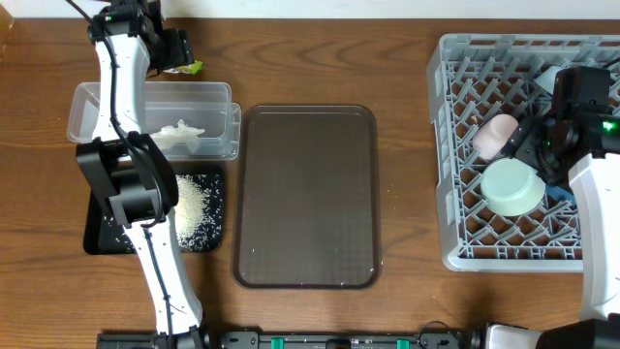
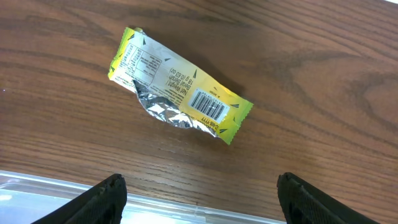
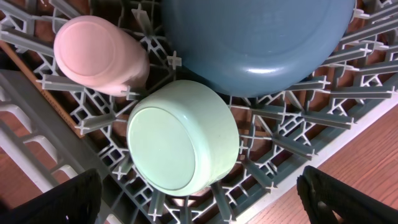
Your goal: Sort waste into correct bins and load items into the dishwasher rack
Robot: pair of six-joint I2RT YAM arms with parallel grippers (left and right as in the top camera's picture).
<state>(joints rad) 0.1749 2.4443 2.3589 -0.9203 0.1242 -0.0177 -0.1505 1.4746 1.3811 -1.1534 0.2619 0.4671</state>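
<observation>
Overhead cam sits straight above the table (image 1: 407, 58) looking down, far enough back to catch everything from the clear tub (image 1: 208, 92) on the left to the dishwasher rack (image 1: 455, 145) on the right. Left wrist cam hangs close over bare wood, aimed down at the snack wrapper (image 2: 177, 93), which overhead only shows as a tiny bit just past the tub's far side. Right wrist cam is right on top of the rack, facing down on the mint-green bowl (image 3: 183, 137) and pink cup (image 3: 99, 53), both in overhead too.

Grainy wooden worktop (image 2: 323, 93); crinkled shiny foil snack wrapper (image 2: 177, 84); smooth matt mint-green bowl (image 3: 183, 137); grey plastic dishwasher rack (image 3: 280, 146).
</observation>
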